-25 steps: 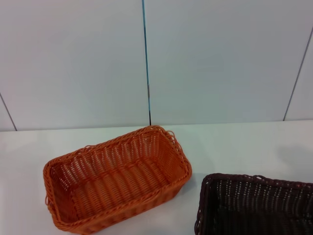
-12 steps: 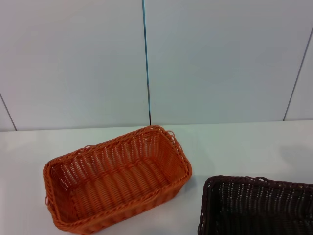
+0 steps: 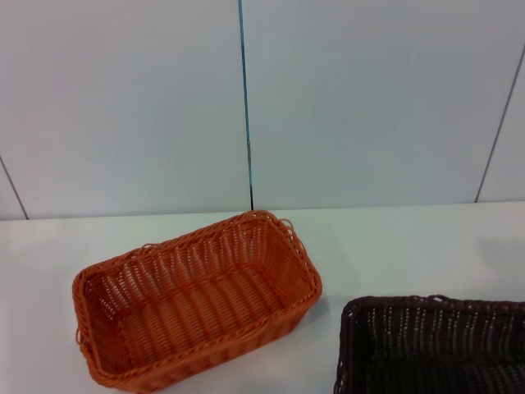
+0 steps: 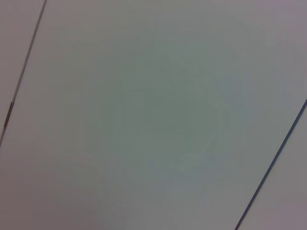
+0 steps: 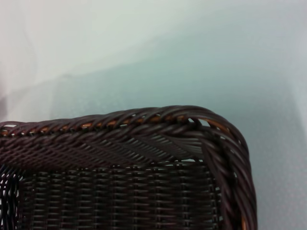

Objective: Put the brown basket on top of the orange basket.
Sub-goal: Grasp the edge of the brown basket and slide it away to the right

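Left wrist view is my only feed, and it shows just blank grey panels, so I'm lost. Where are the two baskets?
Observer: The orange basket sits on the white table, left of centre in the head view.
Operator: And the brown one?
Observer: The brown basket is to the robot's right of the orange one, apart from it, cut off by the head view's lower edge.
Operator: Is anything inside either basket?
Observer: The orange basket is empty. The right wrist view looks closely at one corner of the brown basket, and the part shown holds nothing.
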Motion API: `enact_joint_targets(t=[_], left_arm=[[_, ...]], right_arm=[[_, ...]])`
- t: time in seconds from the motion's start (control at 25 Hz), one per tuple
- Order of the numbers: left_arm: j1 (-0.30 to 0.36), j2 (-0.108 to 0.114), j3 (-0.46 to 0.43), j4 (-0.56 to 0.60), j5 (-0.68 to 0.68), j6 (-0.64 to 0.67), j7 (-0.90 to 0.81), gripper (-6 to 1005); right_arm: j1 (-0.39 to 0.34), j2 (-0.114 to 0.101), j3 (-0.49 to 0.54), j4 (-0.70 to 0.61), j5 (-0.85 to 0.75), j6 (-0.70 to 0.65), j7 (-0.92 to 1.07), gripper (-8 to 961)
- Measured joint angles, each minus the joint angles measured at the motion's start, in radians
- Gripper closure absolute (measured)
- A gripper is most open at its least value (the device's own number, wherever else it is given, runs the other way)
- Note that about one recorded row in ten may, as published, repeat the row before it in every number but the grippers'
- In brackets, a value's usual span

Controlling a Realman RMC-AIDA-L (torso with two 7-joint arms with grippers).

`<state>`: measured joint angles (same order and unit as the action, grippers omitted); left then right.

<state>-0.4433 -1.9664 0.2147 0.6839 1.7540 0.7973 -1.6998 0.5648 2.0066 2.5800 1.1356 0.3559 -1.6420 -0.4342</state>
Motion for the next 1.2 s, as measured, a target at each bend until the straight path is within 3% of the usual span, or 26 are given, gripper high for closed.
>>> enact_joint_targets(t=[0.64, 1.2], left_arm=[[-0.002, 0.000, 0.000, -0.001, 0.000, -0.014, 0.002, 136], [-0.008, 0.003, 0.000, -0.004, 0.005, -0.015, 0.003, 136]], right_arm=[[0.017, -0.021, 0.079, 0.075, 0.009, -0.082, 0.001, 818], [0.040, -0.063, 0.103, 0.199, 0.069, -0.205, 0.017, 818]])
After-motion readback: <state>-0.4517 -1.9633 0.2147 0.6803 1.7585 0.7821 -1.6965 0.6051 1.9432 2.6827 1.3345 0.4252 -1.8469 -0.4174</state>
